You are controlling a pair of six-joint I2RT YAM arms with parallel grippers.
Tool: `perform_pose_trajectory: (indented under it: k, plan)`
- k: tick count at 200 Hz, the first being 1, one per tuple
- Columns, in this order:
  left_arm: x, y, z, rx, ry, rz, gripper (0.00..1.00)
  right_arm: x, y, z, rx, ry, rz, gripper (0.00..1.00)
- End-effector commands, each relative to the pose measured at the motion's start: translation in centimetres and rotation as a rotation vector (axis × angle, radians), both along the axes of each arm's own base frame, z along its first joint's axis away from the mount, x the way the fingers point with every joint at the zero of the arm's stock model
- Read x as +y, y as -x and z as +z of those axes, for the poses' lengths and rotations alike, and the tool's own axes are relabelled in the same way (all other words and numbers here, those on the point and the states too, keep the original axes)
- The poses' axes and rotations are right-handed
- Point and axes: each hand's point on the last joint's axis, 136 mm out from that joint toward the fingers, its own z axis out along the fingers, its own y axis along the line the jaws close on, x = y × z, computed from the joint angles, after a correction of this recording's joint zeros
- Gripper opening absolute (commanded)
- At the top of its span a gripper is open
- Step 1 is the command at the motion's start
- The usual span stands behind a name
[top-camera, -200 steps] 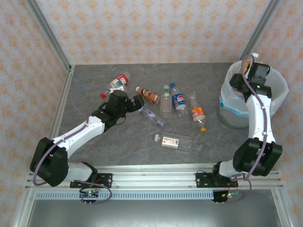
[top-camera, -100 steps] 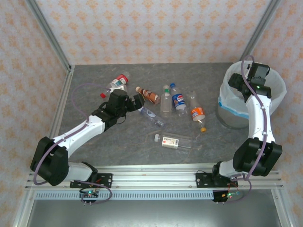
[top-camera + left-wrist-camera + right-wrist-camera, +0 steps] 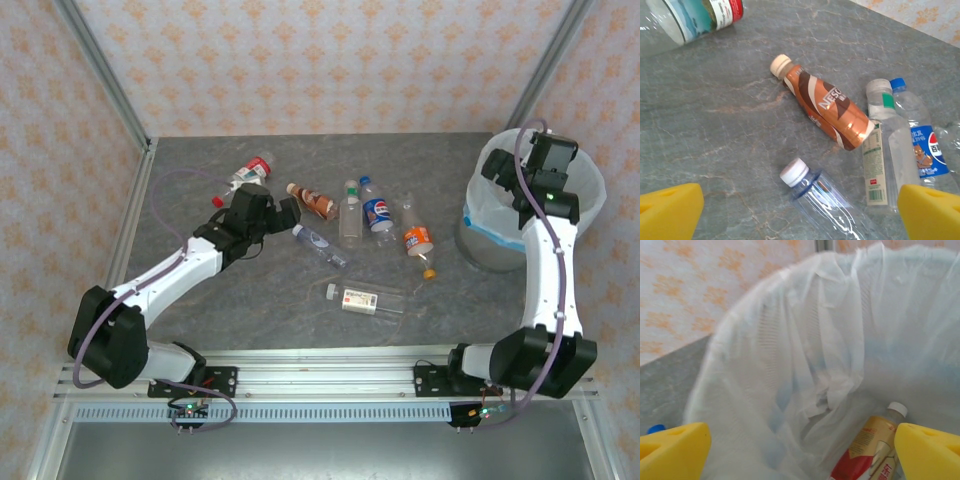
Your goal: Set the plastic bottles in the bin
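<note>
1. The right gripper (image 3: 802, 450) has lifted a little over the bin (image 3: 478, 232) in the last second. Its yellow jaws now stand wide apart with nothing between them.
2. Down at the bottom of the bin, on the white liner, lies a red-and-white labelled bottle (image 3: 871, 446) with a white cap. I take that drop as done, so this arm is free for another fetch.
3. The left gripper (image 3: 283, 213) has crept a touch farther from the bin, along the scatter of bottles on the table (image 3: 200, 160). Its jaws are spread fully too, and empty.
4. By my count, seven bottles lie outside the bin. The orange-labelled bottle (image 3: 416, 238) is nearest to it, and the red-labelled bottle (image 3: 252, 169) is farthest.
5. From the left wrist, the clear bottle (image 3: 827, 200) with the white cap sits between the open left fingers (image 3: 670, 210) and touches neither. It lies slantwise, cap towards the camera's top.
6. The brown bottle (image 3: 825, 102) lies just past it, no nearer the bin. I judge the clear one the likelier next pick.
</note>
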Motion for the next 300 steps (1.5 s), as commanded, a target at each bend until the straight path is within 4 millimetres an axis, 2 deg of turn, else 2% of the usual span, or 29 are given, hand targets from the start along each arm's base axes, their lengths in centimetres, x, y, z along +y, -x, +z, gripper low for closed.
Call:
perform_pose_trajectory:
  k: [1,27,31,56,67,88,101,132,165,211,236,264,268,286,300]
  plan:
    - [2.0,-0.5,0.1,0.020,-0.100,0.016,1.00,1.9,1.0,2.4,-0.061,-0.014,0.021,0.99]
    - [3.8,-1.0,-0.5,0.063,-0.097,0.031,1.00,3.8,0.9,2.8,-0.074,-0.029,0.067,0.99]
    - [4.1,-1.1,-0.6,0.070,-0.101,0.034,1.00,4.1,1.5,3.8,-0.104,-0.029,0.072,0.99]
    - [6.1,-1.5,-0.5,0.098,-0.152,0.048,1.00,6.0,1.8,5.3,-0.173,-0.084,0.133,0.99]
    - [6.8,-1.8,-0.6,0.121,-0.160,0.053,1.00,7.5,1.9,6.0,-0.205,-0.130,0.196,0.99]
    - [7.6,-2.8,-0.6,0.181,-0.046,0.059,1.00,11.5,2.2,7.1,-0.250,-0.214,0.371,0.99]
    - [8.2,-3.3,-0.6,0.195,-0.045,0.069,1.00,14.1,2.7,7.5,-0.260,-0.220,0.467,0.99]
    - [10.1,-4.4,-0.4,0.213,-0.174,0.090,1.00,18.7,3.3,6.6,-0.235,-0.148,0.616,0.99]
    - [11.8,-5.0,-0.2,0.273,-0.344,0.066,1.00,21.6,3.2,4.1,-0.169,-0.058,0.692,0.99]
    - [13.6,-6.5,-0.2,0.330,-0.496,0.008,1.00,23.9,3.4,0.5,-0.095,0.010,0.721,0.99]
    - [14.5,-7.9,0.0,0.352,-0.498,-0.017,1.00,24.1,3.1,-1.2,-0.086,-0.019,0.686,0.99]
    - [15.4,-8.6,-0.5,0.411,-0.603,-0.104,1.00,24.2,2.8,-2.0,-0.112,-0.055,0.668,0.99]
    - [15.5,-8.9,-1.5,0.442,-0.624,-0.121,1.00,24.3,2.9,-2.0,-0.113,-0.054,0.671,0.99]
    - [16.1,-9.4,-2.9,0.488,-0.679,-0.189,1.00,24.2,3.0,-2.0,-0.105,-0.042,0.672,0.99]
    - [15.7,-9.5,-4.4,0.522,-0.653,-0.277,1.00,23.8,3.1,-2.0,-0.104,-0.032,0.658,0.99]
